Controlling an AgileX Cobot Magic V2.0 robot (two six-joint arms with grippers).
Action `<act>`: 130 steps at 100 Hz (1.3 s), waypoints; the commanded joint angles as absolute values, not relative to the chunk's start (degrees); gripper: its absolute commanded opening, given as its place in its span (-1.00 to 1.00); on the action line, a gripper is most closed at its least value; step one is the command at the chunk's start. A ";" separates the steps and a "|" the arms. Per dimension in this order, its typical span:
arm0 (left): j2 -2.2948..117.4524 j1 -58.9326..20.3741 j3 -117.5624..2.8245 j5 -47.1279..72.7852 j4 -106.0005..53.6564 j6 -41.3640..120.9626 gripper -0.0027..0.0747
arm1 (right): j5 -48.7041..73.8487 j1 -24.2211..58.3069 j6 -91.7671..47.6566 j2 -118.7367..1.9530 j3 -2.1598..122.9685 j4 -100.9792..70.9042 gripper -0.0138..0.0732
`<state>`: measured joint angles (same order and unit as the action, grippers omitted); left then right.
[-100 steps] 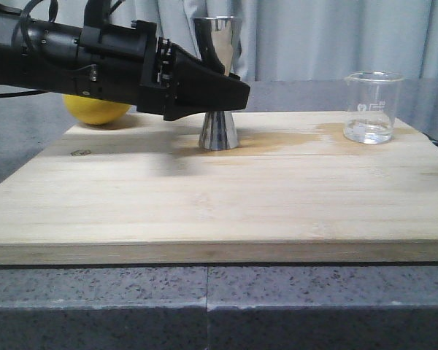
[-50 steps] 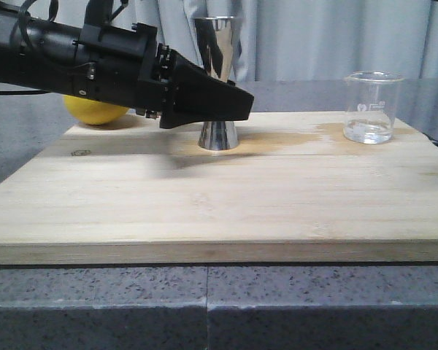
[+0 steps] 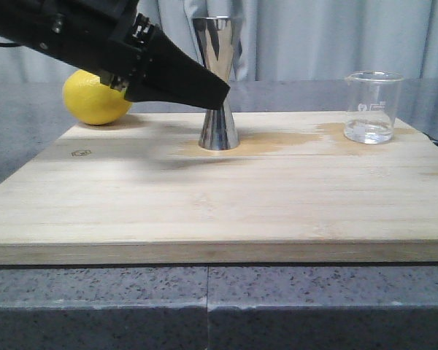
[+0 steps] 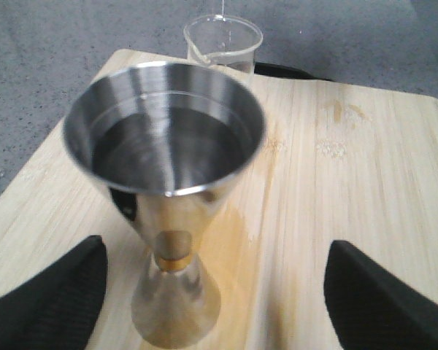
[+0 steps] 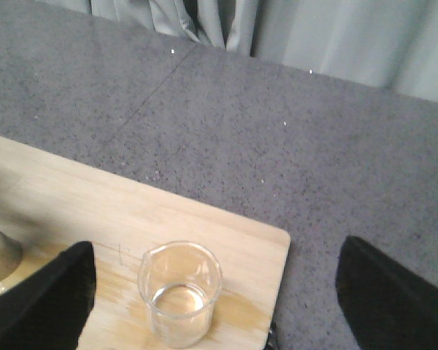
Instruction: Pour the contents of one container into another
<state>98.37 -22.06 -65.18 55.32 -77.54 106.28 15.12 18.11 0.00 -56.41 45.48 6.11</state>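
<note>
The steel jigger (image 3: 219, 87) stands upright on the wooden board (image 3: 204, 211), gold band at its waist. My left gripper (image 3: 213, 91) hangs just left of it, slanting down from the upper left. In the left wrist view the jigger (image 4: 168, 182) rises between the open gripper's (image 4: 219, 306) black fingers (image 4: 51, 299), touching neither. The glass beaker (image 3: 370, 108) stands at the board's far right corner with a little clear liquid. My right gripper (image 5: 215, 306) is open above the beaker (image 5: 179, 292), fingers (image 5: 394, 292) wide apart. It is out of the front view.
A yellow lemon (image 3: 95, 98) lies behind the board's far left corner. A damp brownish stain (image 3: 292, 138) runs across the board between jigger and beaker. Grey speckled counter (image 5: 277, 124) surrounds the board, with curtains behind.
The left arm has risen and tilted, now slanting down from the upper left. Its tip has drawn back a little to the left, uncovering the lemon. Jigger and beaker have not moved.
</note>
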 commanded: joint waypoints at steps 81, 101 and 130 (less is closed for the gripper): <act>56.69 -9.97 -62.73 57.79 -11.86 14.29 0.40 | 44.08 11.79 1.96 -41.33 50.48 4.60 0.71; 46.09 -3.08 -55.48 54.31 -11.49 12.41 0.40 | 45.25 11.19 5.84 -33.18 45.92 3.73 0.71; 36.01 -1.07 -52.15 55.45 -10.63 12.52 0.40 | 55.09 11.19 5.84 -28.20 45.51 2.96 0.71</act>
<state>37.20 -1.18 -50.88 58.40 -9.67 13.21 55.25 11.41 5.81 -28.11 44.24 2.66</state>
